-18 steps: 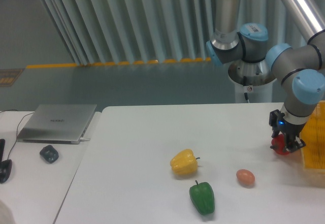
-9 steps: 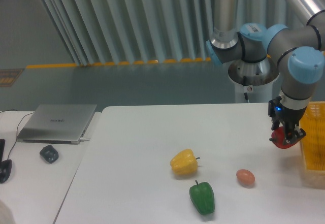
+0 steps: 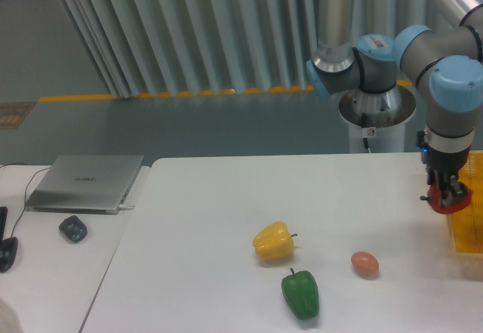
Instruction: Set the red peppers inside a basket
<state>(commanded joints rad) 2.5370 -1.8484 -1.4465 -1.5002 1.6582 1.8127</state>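
My gripper (image 3: 445, 195) hangs at the far right of the table, shut on the red pepper (image 3: 447, 203), which shows as a small red shape under the fingers. It is held off the table, right at the left wall of the yellow-orange mesh basket (image 3: 468, 220), which is cut off by the frame's right edge. The pepper overlaps the basket's left rim in this view; I cannot tell if it is over the inside.
A yellow pepper (image 3: 273, 242), a green pepper (image 3: 301, 294) and a small orange-brown egg-like object (image 3: 364, 263) lie on the white table (image 3: 196, 227). A laptop (image 3: 87, 182) and a mouse (image 3: 73, 229) sit on the left desk.
The gripper has risen and moved right with the red pepper, from beside the basket's left wall up to its rim.
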